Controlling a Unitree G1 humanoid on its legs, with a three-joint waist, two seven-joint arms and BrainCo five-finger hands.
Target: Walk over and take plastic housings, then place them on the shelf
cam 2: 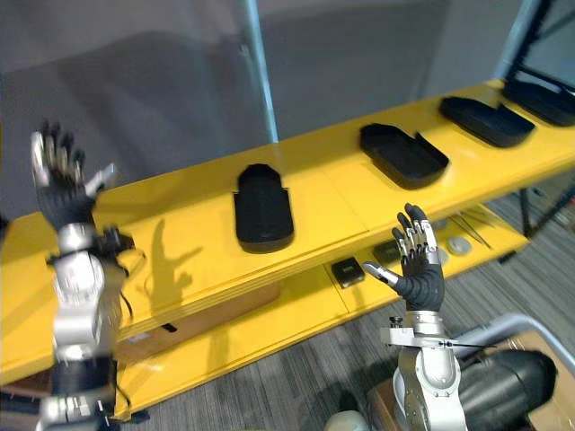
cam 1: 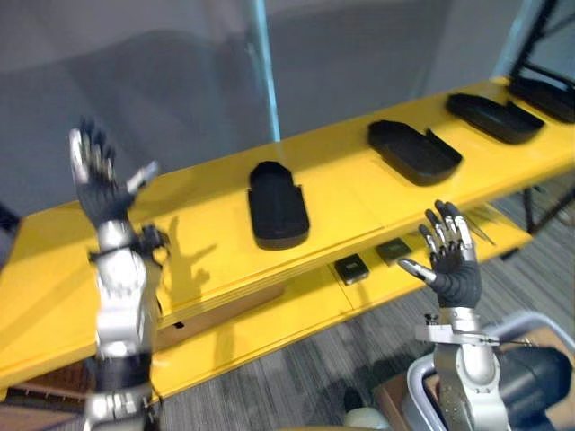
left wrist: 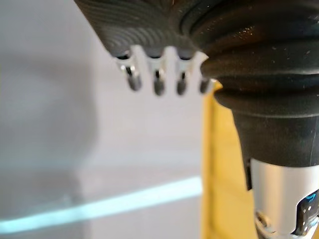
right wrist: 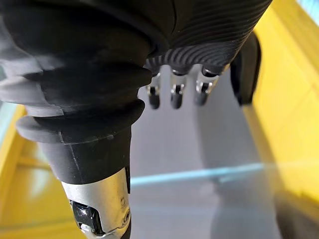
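Grey wall (cam 1: 180, 72) behind, pale blue strip (cam 1: 267, 63) running up it. Yellow shelf (cam 1: 54, 269) in front has two tiers. The upper board (cam 1: 350, 180) carries four black plastic housings in a row, well apart, from mid-board out to the right end: nearest housing (cam 1: 278, 205), second housing (cam 1: 414, 151), third housing (cam 1: 493, 117), fourth housing (cam 1: 544, 97). All lie flat, hollow side up, long axis across the board. The spacing reads as deliberate: each has room at the front edge for a hand without knocking a neighbour. The lower tier (cam 1: 269, 328) juts further forward, with small dark parts (cam 1: 350, 268) near its back edge under the board. Left hand (cam 1: 97, 184) is raised over the board's left part, fingers spread, thumb out, holding nothing. Right hand (cam 1: 454, 260) is raised just off the lower tier's front edge, fingers straight and fanned, also empty. No housing is in either hand; all four sit on the shelf. My guess is the hands are held high and open to stay clear of the board edge. The left third of the board is bare, so that's the obvious free slot.
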